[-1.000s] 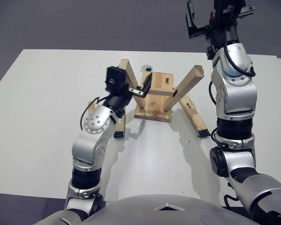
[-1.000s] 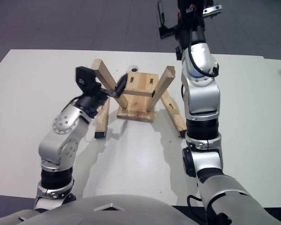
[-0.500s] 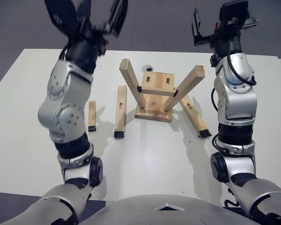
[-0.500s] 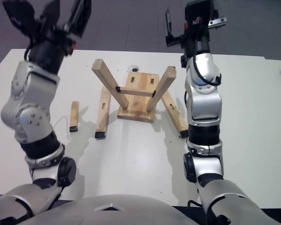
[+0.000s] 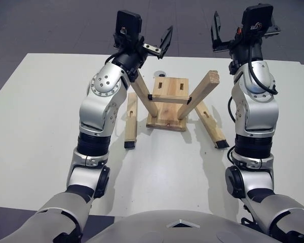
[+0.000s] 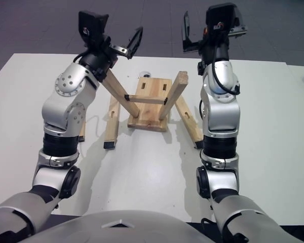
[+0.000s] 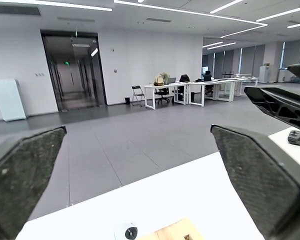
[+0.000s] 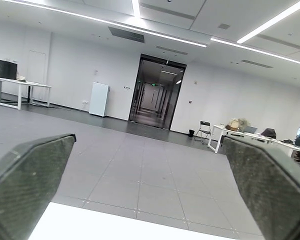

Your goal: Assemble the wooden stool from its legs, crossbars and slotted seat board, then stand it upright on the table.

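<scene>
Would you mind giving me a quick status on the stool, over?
Left hand and right hand open, empty, raised. Seat board flat on table, two legs and crossbar fitted. Two loose legs beside it, one each side.

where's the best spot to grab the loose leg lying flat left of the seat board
Probably mid-length, pinched across its narrow width, coming straight down from above. The loose leg lies flat on the table with both long sides free; the middle avoids the slot toward its far end. The left hand is on that side.
</scene>
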Motion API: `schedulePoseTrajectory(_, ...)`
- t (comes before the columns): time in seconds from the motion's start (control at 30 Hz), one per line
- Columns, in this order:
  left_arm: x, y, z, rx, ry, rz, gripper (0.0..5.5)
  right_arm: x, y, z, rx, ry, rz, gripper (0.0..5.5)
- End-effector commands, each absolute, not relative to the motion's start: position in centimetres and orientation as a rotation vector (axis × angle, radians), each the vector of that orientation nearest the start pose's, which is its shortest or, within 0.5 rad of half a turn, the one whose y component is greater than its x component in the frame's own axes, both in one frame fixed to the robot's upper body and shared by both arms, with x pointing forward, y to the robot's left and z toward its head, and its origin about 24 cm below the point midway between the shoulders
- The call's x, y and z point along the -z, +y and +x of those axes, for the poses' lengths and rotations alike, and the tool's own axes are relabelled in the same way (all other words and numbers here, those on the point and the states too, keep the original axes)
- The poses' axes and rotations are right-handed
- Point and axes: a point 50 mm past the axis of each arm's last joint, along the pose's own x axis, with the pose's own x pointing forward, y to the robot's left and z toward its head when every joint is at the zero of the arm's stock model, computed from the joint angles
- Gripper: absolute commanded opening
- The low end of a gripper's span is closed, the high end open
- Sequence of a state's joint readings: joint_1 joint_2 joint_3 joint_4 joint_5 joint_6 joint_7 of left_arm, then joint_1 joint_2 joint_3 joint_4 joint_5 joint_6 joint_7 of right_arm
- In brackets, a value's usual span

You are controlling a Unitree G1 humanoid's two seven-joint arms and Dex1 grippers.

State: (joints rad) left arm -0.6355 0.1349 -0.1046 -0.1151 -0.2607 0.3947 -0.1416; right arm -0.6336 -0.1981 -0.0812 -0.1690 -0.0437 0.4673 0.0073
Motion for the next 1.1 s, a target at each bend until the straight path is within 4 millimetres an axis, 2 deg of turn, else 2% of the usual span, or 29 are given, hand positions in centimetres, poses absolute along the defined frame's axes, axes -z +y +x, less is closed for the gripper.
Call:
schedulePoseTrajectory(0.03, -13.3, 7.6, 32.5, 0.459, -0.012, -0.142, 5.38, -22.6, -15.8, 33.1, -0.010, -0.322, -0.203, 5.40)
schedulePoseTrajectory(0.2, -16.4, 8.0, 33.4, 0.391, -0.140, -0.202, 5.38, -22.3, -15.9, 33.2, -0.017, -0.308, -0.212, 5.40)
schedulePoseTrajectory(0.27, -18.3, 8.6, 33.7, 0.363, -0.206, -0.208, 5.38, -22.3, -15.9, 33.2, -0.018, -0.312, -0.212, 5.40)
schedulePoseTrajectory(0.4, -25.9, 10.7, 33.9, 0.256, -0.470, -0.249, 5.38, -22.4, -16.1, 33.2, -0.013, -0.320, -0.222, 5.40)
schedulePoseTrajectory(0.47, -30.0, 11.9, 33.1, 0.213, -0.612, -0.279, 5.38, -22.4, -16.2, 33.2, -0.009, -0.319, -0.223, 5.40)
schedulePoseTrajectory(0.5, -31.2, 12.0, 32.7, 0.210, -0.656, -0.285, 5.38, -22.3, -16.2, 33.2, -0.006, -0.319, -0.221, 5.40)
schedulePoseTrajectory(0.53, -31.2, 11.5, 32.6, 0.233, -0.655, -0.248, 5.38, -22.3, -16.3, 33.2, -0.002, -0.318, -0.219, 5.40)
schedulePoseTrajectory(0.57, -30.0, 10.5, 32.9, 0.270, -0.606, -0.185, 5.38, -22.3, -16.3, 33.1, 0.001, -0.318, -0.216, 5.40)
schedulePoseTrajectory(0.63, -23.6, 8.1, 34.2, 0.331, -0.350, 0.015, 5.38, -22.2, -16.3, 33.1, 0.003, -0.315, -0.212, 5.40)
schedulePoseTrajectory(0.7, -15.0, 7.0, 34.1, 0.375, -0.065, 0.165, 5.38, -22.2, -16.0, 33.2, -0.004, -0.314, -0.210, 5.40)
schedulePoseTrajectory(0.77, -9.7, 7.1, 33.2, 0.391, 0.099, 0.241, 5.38, -22.3, -15.8, 33.3, -0.013, -0.315, -0.210, 5.40)
schedulePoseTrajectory(0.8, -8.5, 7.2, 32.9, 0.395, 0.138, 0.227, 5.38, -22.3, -15.9, 33.3, -0.013, -0.316, -0.210, 5.40)
schedulePoseTrajectory(0.87, -8.4, 7.0, 33.0, 0.394, 0.130, 0.175, 5.38, -22.2, -16.0, 33.4, -0.010, -0.314, -0.208, 5.40)
schedulePoseTrajectory(1.0, -12.6, 5.9, 34.4, 0.383, -0.042, 0.080, 5.38, -21.9, -16.1, 33.4, -0.012, -0.306, -0.208, 5.40)
schedulePoseTrajectory(1.1, -15.8, 6.6, 34.6, 0.332, -0.179, 0.037, 5.38, -21.8, -16.1, 33.4, -0.018, -0.309, -0.209, 5.40)
